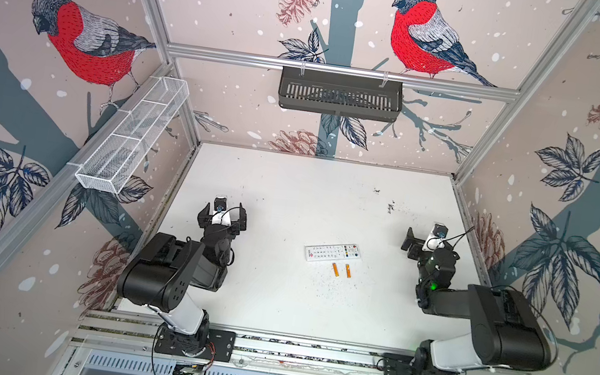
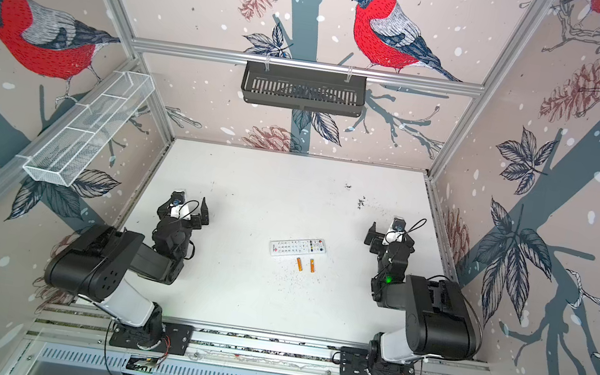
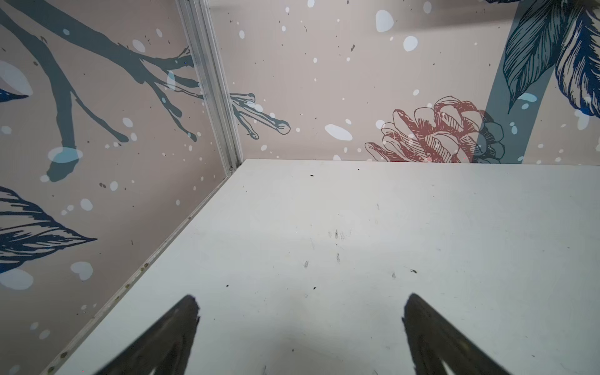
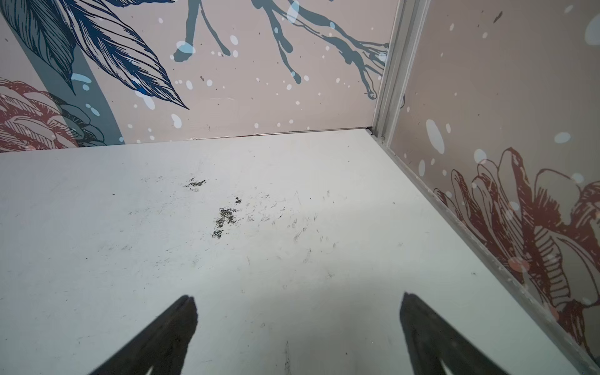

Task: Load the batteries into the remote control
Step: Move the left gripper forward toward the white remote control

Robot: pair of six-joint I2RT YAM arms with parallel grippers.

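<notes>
Both left gripper (image 3: 301, 301) and right gripper (image 4: 297, 300) gape empty

Left gripper (image 1: 224, 212) plus right gripper (image 1: 427, 237), so 2. 1 remote (image 1: 332, 252), 2 batteries (image 1: 335, 270) (image 1: 348, 271), all between them, nearer right one. 1 black basket (image 1: 340, 97), 1 white mesh basket (image 1: 132, 139), well beyond both.

Tiny or cropped
Markings on the remote control (image 1: 332, 252) and the batteries (image 1: 335, 269) at its 6 o'clock are too small to read; picture edges crop left pincer (image 3: 302, 297) and right pincer (image 4: 298, 295).
</notes>
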